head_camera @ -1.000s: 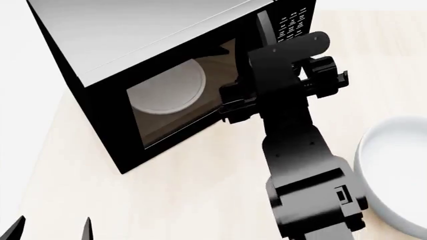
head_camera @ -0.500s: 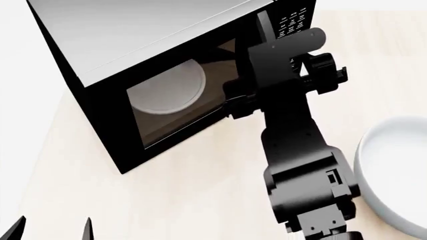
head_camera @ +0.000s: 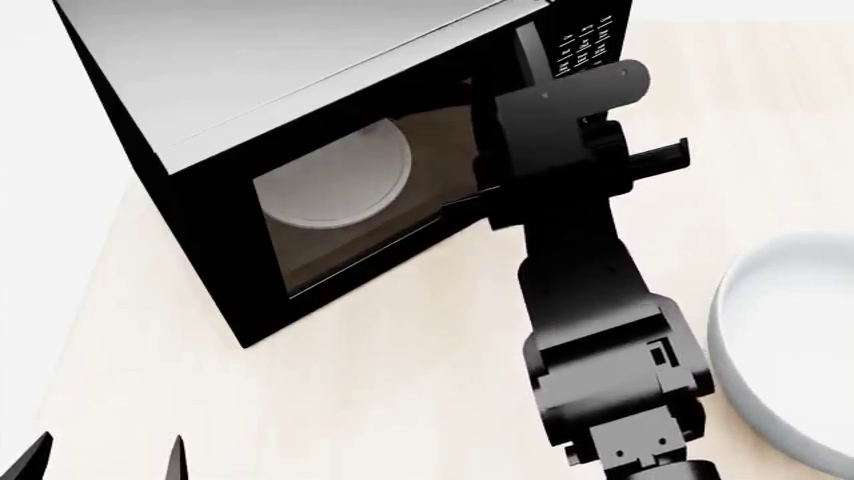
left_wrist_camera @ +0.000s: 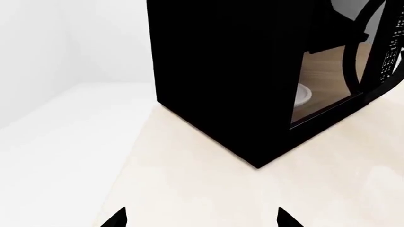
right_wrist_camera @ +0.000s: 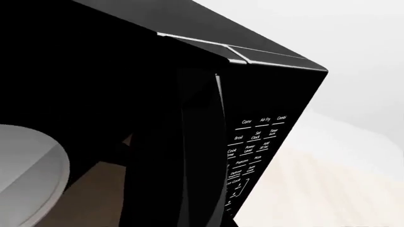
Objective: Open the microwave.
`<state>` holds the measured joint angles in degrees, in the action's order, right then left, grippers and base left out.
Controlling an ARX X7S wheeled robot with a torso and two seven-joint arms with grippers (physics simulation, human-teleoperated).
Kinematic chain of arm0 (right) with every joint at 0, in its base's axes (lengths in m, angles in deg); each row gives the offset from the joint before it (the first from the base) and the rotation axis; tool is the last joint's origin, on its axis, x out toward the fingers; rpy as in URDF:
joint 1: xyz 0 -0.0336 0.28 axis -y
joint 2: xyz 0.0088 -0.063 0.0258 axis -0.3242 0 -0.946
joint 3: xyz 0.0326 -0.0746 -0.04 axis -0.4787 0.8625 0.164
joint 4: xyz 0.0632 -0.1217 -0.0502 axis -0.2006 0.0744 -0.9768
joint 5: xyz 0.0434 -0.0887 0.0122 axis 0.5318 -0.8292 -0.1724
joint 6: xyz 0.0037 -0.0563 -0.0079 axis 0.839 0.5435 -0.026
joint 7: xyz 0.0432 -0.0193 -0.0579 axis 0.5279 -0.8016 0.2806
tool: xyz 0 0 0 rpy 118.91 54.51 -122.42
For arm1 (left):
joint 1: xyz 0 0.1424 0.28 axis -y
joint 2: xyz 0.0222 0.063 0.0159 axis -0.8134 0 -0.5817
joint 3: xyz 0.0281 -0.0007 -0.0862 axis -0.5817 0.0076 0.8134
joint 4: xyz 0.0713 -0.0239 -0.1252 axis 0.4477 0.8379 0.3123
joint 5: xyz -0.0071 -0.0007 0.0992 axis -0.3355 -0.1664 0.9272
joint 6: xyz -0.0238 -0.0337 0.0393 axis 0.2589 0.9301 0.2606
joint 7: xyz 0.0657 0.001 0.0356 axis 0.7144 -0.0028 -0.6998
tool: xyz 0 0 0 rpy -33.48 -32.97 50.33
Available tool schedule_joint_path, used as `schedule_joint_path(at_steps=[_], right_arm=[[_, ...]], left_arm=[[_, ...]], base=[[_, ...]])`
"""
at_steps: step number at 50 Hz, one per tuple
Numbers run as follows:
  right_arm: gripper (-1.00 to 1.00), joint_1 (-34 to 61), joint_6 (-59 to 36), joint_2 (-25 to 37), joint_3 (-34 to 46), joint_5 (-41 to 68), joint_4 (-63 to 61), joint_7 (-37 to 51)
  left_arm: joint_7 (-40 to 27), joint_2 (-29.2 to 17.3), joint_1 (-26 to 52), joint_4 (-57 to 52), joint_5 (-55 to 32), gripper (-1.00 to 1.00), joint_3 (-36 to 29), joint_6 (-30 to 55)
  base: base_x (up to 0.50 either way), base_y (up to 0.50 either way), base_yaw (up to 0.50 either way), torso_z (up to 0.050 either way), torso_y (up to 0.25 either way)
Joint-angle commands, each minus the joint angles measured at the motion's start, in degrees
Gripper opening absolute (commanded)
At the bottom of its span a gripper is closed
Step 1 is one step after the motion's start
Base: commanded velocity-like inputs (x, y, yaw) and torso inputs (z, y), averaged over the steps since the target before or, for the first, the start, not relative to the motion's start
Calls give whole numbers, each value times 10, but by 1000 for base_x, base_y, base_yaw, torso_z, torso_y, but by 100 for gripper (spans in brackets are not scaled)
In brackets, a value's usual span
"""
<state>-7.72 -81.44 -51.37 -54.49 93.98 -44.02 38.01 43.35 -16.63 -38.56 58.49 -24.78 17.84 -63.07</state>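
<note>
Standing at about eleven o'clock in the head view, the microwave (head_camera: 307, 150) sits turned at an angle on the pale wooden counter (head_camera: 400, 400), its grey top facing up and its glass door toward the robot. Through the window the white round turntable (head_camera: 334, 185) shows clearly against the brown inner floor. The keypad (head_camera: 581, 45) with its white labels lies at roughly one o'clock, at the far end of the front face. The right arm (head_camera: 587, 290) reaches up from five o'clock to the handle side of the door, and its black wrist housing covers the door's edge there; the right gripper (head_camera: 497, 175) is pressed in against that edge, but its fingers are hidden behind the arm's own body, so I cannot tell whether it is clenched on the handle or released. The right wrist view looks along the door from very close: the vertical handle (right_wrist_camera: 202, 156) runs beside the keypad, with the turntable's rim at the edge of the picture. The left gripper (head_camera: 100, 460) hangs low at seven o'clock, well apart from the microwave; its two fingertips (left_wrist_camera: 117, 218) stand spread apart with nothing between them. A white bowl (head_camera: 787, 340) rests on the counter at four o'clock, near the right arm.
</note>
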Motion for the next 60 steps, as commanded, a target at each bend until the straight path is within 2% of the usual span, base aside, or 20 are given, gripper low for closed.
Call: schedule_joint_path(at_steps=[1,16,23,60], right_arm=[[-100,-18,-12,10,-5,4,-41,1],[-100,-64,-38,33,-8,19,-133,6],[-100,-64,-16,34,-13,26,-115,-3],[-100,-212,-80,102,-23,82,-413,14]], left_arm=[[-2,-1,1,0,0,100,-3,0],[-6,-5,-1,-6,-3,100,-4,1],[-8,-5,0,-4,-3,100,-6,1],[-14,-11,0,-6,-5,100,-13,-1]], base=[[0,0,0,0,0],[0,0,0,0,0],[0,0,0,0,0],[0,0,1,0,1]])
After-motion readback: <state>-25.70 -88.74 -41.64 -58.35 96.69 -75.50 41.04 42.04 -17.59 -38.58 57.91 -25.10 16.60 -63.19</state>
